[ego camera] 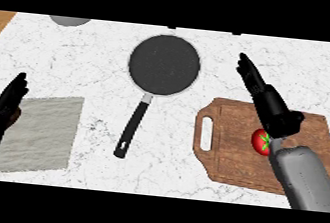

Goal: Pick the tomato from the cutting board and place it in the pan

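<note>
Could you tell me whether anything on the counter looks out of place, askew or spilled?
Nothing stands out. The tomato sits on the cutting board, the pan lies flat and empty, and a grey cloth lies flat at left.

Grey forearm (306, 180), black hands (272, 106) with slim fingers (247, 71).

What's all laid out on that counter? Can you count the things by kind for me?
Tomato: 1
Cutting board: 1
Pan: 1
Grey cloth: 1
Grey round object at the far edge, cut off by the view: 1
Brown object on the grey cloth, partly hidden by the left hand: 1
Total: 6
</note>
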`<move>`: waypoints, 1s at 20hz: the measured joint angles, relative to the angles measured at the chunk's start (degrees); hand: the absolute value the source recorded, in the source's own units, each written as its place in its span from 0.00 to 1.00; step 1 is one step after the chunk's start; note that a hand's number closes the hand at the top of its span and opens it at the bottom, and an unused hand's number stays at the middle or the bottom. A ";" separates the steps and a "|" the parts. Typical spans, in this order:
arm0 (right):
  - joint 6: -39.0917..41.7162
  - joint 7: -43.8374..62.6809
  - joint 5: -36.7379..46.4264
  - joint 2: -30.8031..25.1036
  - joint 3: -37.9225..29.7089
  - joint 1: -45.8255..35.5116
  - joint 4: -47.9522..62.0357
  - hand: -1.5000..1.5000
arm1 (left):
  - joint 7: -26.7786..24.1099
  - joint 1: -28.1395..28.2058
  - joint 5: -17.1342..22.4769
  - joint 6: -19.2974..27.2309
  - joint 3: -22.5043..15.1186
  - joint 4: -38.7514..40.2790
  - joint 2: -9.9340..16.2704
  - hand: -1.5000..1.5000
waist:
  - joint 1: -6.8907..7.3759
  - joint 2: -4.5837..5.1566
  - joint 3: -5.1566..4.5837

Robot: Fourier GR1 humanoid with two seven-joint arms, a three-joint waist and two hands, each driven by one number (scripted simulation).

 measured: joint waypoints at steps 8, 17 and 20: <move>25.74 -7.67 -11.51 -6.72 -0.54 -8.15 -4.41 1.00 | 3.47 -4.77 7.36 0.60 0.79 -0.10 -7.40 0.50 | -0.51 0.11 -0.52; 35.43 -31.54 -3.55 -26.40 -11.66 -4.58 1.71 0.00 | 6.48 -9.29 11.20 1.29 1.26 2.14 -11.85 0.50 | -0.86 0.67 -0.33; 32.65 -36.41 1.01 -30.80 -11.86 -5.16 2.79 0.00 | 6.62 -10.92 11.38 0.96 1.31 3.43 -12.31 0.50 | -0.16 0.80 -0.35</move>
